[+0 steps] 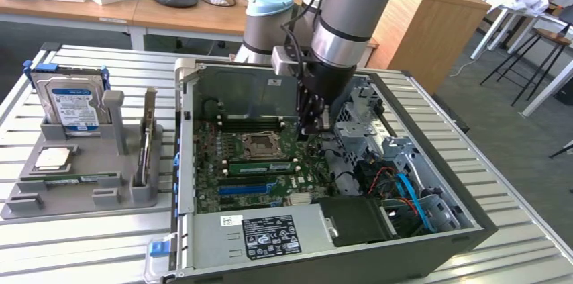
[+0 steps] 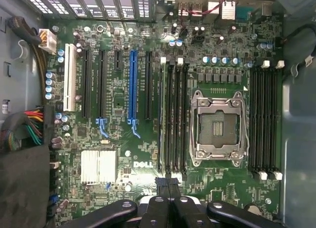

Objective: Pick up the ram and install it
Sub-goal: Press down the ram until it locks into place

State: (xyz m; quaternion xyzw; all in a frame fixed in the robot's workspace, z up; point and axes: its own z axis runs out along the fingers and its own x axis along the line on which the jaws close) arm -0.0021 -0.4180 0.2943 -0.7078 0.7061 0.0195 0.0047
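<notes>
With the hand (image 2: 168,182) fully closed and empty above the motherboard (image 2: 118,139), the ram (image 1: 259,166) stands edge-up in a slot beside the CPU socket (image 2: 217,127); likely light, stiff and fragile, so grip its flat faces at mid-length.

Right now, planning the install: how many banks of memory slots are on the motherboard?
2: one bank beside the CPU socket, the other bank on its opposite side. None looks hidden.

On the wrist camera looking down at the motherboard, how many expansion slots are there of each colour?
White expansion slot: 1
Blue expansion slot: 1
Black expansion slots: 4, one of them short
Total: 6
</notes>
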